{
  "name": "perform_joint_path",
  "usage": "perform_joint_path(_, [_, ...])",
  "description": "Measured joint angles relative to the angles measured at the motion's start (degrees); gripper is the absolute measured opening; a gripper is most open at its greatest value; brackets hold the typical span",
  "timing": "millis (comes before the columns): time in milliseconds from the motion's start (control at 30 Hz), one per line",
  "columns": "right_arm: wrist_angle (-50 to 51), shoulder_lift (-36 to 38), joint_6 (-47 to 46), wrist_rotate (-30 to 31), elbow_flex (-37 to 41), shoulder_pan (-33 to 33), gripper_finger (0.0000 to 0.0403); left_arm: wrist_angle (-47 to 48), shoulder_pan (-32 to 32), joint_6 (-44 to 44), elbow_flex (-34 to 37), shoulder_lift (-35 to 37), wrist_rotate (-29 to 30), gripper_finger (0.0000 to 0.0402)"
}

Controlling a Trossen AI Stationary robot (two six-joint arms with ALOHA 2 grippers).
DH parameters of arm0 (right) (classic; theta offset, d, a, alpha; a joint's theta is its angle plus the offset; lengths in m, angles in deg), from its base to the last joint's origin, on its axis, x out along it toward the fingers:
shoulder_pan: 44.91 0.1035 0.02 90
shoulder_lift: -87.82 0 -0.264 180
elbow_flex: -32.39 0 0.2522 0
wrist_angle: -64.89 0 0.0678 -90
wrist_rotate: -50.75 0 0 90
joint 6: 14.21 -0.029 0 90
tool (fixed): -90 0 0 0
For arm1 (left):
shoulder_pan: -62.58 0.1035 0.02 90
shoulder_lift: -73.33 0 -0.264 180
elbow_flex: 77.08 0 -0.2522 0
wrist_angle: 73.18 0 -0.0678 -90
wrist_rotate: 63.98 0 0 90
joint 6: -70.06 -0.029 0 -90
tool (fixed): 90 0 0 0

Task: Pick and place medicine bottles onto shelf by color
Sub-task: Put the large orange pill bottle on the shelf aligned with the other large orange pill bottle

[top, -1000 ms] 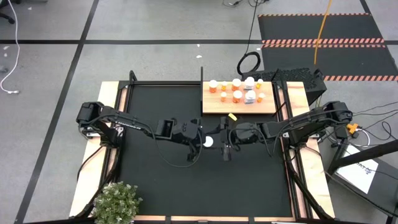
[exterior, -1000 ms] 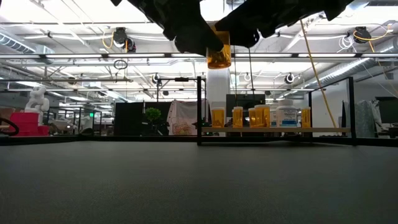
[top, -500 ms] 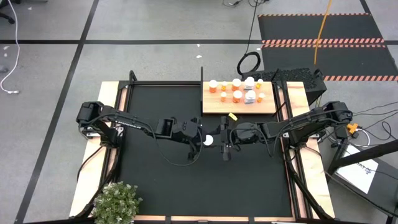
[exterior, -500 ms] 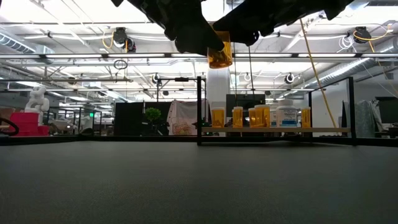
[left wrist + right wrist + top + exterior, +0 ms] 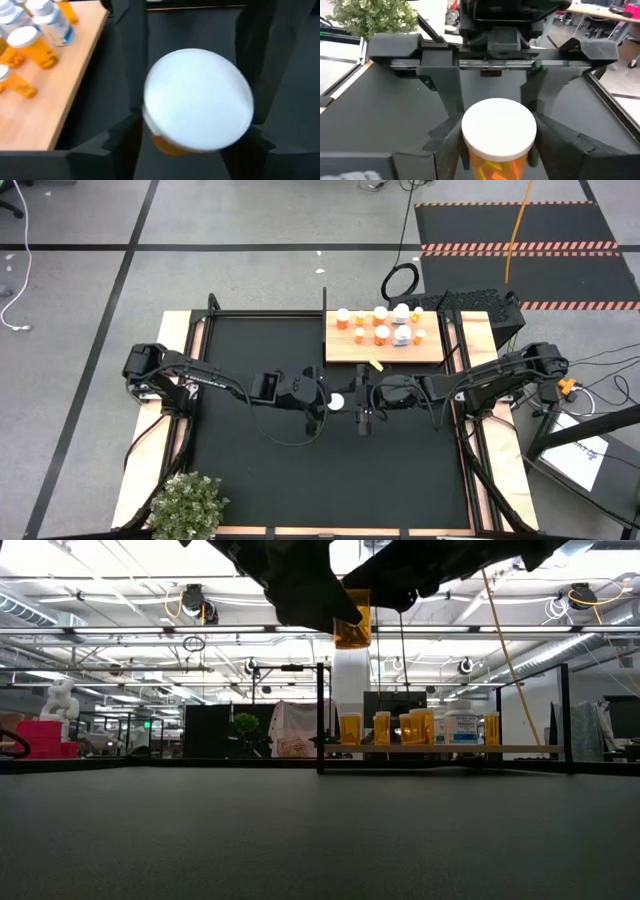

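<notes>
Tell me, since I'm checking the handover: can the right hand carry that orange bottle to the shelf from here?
Probably yes. The right hand is beside the orange bottle, and the shelf's near edge lies bare; the left hand is at the bottle too.

Bright ceiling lights (image 5: 200,602) backlight the low view, arms silhouetted; white cap (image 5: 198,98) blurs soft, glaring in left wrist view.

bottle (image 5: 197,107) cap blurred, body mostly hidden

bottle (image 5: 498,137) — orange body, white cap | shelf (image 5: 345,350) — pale wood | mat (image 5: 260,470) — black
</notes>
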Motion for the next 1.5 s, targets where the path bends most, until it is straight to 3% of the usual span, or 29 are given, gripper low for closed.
perform_joint_path(233, [3.5,2.8,-0.3,-0.6,0.0,0.1,0.0211,-0.6,-1.3,-0.8,0.0,0.0,2.2,0.0319])
perform_joint_path(400, [5.8,5.4,-1.8,-0.6,0.0,0.1,0.0215,-1.1,-1.7,-1.9,0.0,0.0,2.3,0.0350])
perform_joint_path(733, [12.3,12.3,-3.3,-1.8,0.1,0.2,0.0214,-9.6,-1.7,-4.2,0.0,-0.5,2.8,0.0353])
perform_joint_path(1133, [-7.1,20.9,-5.1,-3.7,10.3,0.2,0.0213,-22.2,-1.7,-9.6,0.1,-5.4,3.0,0.0353])
perform_joint_path(1500, [-9.4,22.5,-4.7,-5.1,12.3,0.2,0.0212,-29.6,-2.0,-9.8,0.0,-5.2,1.9,0.0353])
